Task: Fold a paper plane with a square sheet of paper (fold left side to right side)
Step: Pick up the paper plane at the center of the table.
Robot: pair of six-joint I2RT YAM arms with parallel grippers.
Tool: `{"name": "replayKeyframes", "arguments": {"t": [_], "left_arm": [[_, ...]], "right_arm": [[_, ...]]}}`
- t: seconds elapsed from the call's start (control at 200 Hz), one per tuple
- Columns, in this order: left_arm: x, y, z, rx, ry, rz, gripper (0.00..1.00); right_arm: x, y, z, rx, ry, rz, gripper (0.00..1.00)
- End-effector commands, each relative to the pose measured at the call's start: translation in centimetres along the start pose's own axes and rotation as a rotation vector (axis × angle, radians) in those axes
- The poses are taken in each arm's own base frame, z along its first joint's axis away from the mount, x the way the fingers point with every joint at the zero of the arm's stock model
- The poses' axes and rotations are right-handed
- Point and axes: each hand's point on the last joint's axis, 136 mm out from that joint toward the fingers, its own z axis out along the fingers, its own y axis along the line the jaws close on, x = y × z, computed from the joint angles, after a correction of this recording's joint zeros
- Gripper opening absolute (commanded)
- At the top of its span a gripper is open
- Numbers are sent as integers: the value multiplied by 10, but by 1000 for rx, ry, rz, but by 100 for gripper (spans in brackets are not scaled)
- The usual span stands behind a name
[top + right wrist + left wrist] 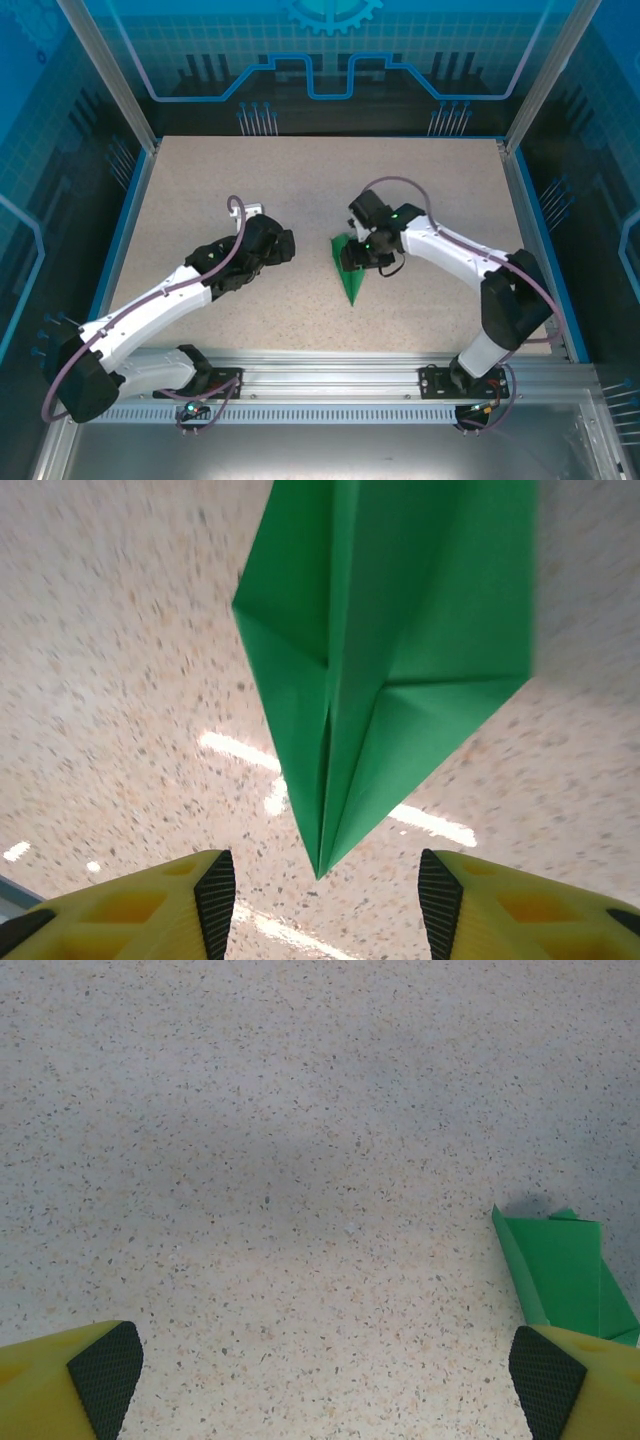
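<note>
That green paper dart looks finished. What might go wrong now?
The paper plane lies on the table below the part-open fingers of the right gripper; a downward move might snag and crumple it. Nothing seems to pin it to the table, so its folds may spring open or it may slide.

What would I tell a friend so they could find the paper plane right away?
Look at the speckled beige table, just right of its middle, beside the right hand. There lies the paper plane, a slim folded dart with its point toward the near edge. It is the only paper and the only bright green thing on the table.
</note>
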Motion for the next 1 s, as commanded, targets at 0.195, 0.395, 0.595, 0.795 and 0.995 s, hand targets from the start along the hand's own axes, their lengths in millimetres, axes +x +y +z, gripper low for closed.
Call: {"name": "replayKeyframes", "arguments": {"t": [0.195, 0.395, 0.595, 0.795, 0.995], "left_arm": [[4, 8, -1, -8, -2, -3, 99], [6, 9, 0, -10, 5, 0, 99], [4, 10, -1, -19, 2, 10, 98], [-3, 14, -8, -40, -13, 69, 99], [-7, 13, -16, -6, -39, 96, 98]], "right_arm": [[9, -3, 42, 97, 103, 13, 54], [6, 4, 58, 72, 117, 16, 44], [3, 4, 67, 85, 134, 22, 21], [-25, -5, 36, 158, 42, 30, 0], [-76, -29, 15, 192, -7, 97, 0]]}}
